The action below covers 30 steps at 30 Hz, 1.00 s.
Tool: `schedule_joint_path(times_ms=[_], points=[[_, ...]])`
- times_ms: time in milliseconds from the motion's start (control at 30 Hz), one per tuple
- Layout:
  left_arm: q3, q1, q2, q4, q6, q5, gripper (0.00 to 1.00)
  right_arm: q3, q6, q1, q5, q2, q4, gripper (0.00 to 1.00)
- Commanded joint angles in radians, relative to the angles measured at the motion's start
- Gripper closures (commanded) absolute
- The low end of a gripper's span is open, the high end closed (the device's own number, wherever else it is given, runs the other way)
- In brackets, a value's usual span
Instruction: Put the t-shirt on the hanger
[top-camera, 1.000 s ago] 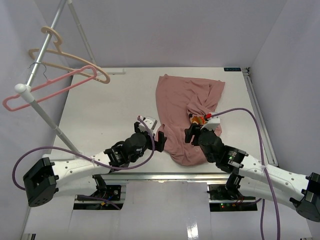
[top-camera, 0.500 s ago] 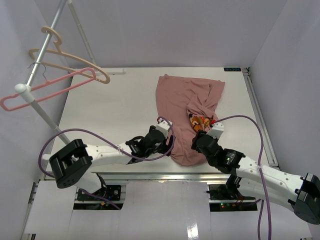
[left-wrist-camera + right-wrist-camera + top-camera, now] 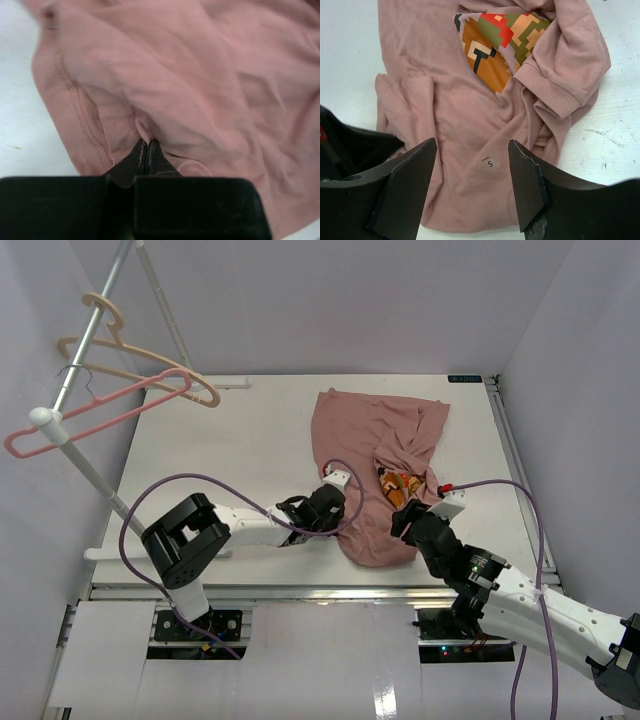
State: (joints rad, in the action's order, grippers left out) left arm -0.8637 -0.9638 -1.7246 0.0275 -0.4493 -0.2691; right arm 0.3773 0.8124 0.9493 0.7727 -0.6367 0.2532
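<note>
Nearest us, our right gripper [image 3: 471, 145] hung above the near hem of the t-shirt [image 3: 372, 435], its fingers spread wide and gripping nothing. Just to its left, our left gripper [image 3: 145, 146] had its jaws pinched tight on a fold at the shirt's left edge. The shirt lay crumpled on the white table [image 3: 220, 450], with a coloured print [image 3: 492, 42] showing at its neck. Far left, the pink hanger [image 3: 120, 417] hung from the rail [image 3: 88, 335] beside a beige hanger [image 3: 208, 397], well apart from the shirt.

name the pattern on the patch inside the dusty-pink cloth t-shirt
Blocky orange, red, olive and peach print on the pink t-shirt; right wrist view.
</note>
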Motion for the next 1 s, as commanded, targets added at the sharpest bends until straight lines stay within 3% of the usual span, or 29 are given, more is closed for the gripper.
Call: schedule_joint_path(times_ms=[0, 200, 233, 300, 367, 467, 633, 767, 967], points=[[-0.008, 0.194, 0.005, -0.192, -0.131, -0.084, 1.0, 0.001, 0.012, -0.006, 0.022, 0.021, -0.006, 0.34], [-0.007, 0.241, 0.166, -0.292, -0.212, -0.542, 1.0, 0.02, 0.002, -0.007, 0.013, 0.018, -0.006, 0.34], [-0.012, 0.245, 0.189, -0.31, -0.22, -0.562, 0.89, 0.021, 0.004, -0.007, 0.012, 0.014, -0.006, 0.34], [-0.019, 0.245, 0.242, -0.321, -0.21, -0.527, 0.44, 0.023, 0.004, -0.007, 0.011, -0.006, -0.006, 0.34], [-0.02, 0.231, 0.291, -0.317, -0.188, -0.409, 0.17, 0.026, 0.001, -0.009, 0.011, -0.026, -0.006, 0.34], [-0.015, 0.145, 0.338, -0.272, -0.066, -0.299, 0.15, 0.029, -0.004, -0.01, -0.001, -0.041, -0.006, 0.34], [-0.012, -0.042, 0.386, -0.246, 0.031, -0.145, 0.22, 0.019, -0.001, -0.009, -0.001, -0.016, -0.006, 0.35], [0.023, -0.126, 0.363, -0.182, 0.057, -0.044, 0.29, 0.006, 0.005, -0.009, 0.004, 0.012, -0.006, 0.35], [-0.029, -0.163, 0.228, -0.13, 0.104, 0.013, 0.29, -0.007, 0.01, -0.01, 0.011, 0.04, -0.006, 0.36]])
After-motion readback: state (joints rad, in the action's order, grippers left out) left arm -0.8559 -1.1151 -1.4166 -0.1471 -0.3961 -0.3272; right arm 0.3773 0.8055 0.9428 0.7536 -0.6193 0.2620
